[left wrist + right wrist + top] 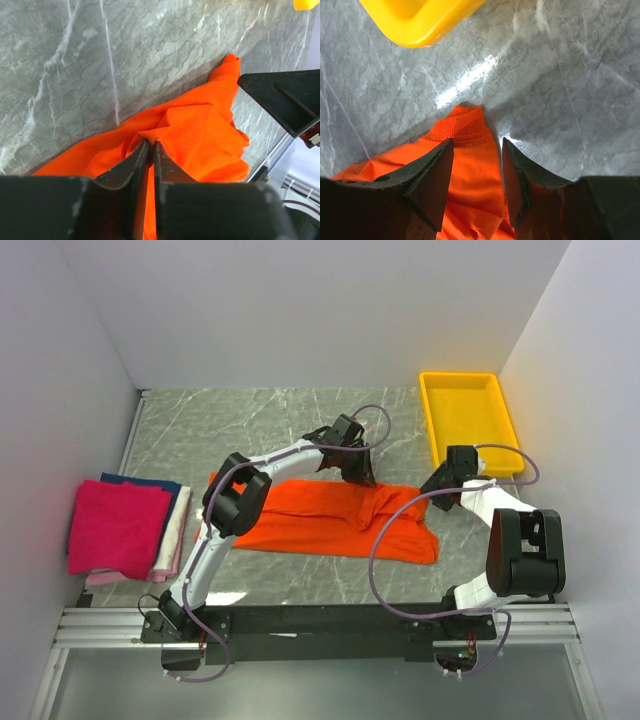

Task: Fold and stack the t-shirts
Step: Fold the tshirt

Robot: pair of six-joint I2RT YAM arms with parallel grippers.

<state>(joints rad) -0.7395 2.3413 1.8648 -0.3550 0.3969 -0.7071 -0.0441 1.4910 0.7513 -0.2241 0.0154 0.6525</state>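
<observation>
Pinching a raised ridge of the orange shirt (320,520), my left gripper (151,144) has its jaws drawn almost together with cloth caught between the tips. I judge this hold, near the shirt's far edge, is meant to lift that edge for a fold. My right gripper (477,142) hovers with jaws wide apart, one on each side of a ribbed edge at the shirt's right end. It grips nothing; I read it as lined up to take that end so both arms can carry the fold together.

The shirt lies crumpled and spread across the middle of the table (250,420), in front of both arm bases. A stack (118,528) of folded shirts sits well apart at the left, magenta on top, dark blue and pale edges showing beneath. A yellow tray (465,420) rests at the far right.

The table is grey and marble-patterned, with glossy highlights. Plain white walls (300,310) enclose three sides.
</observation>
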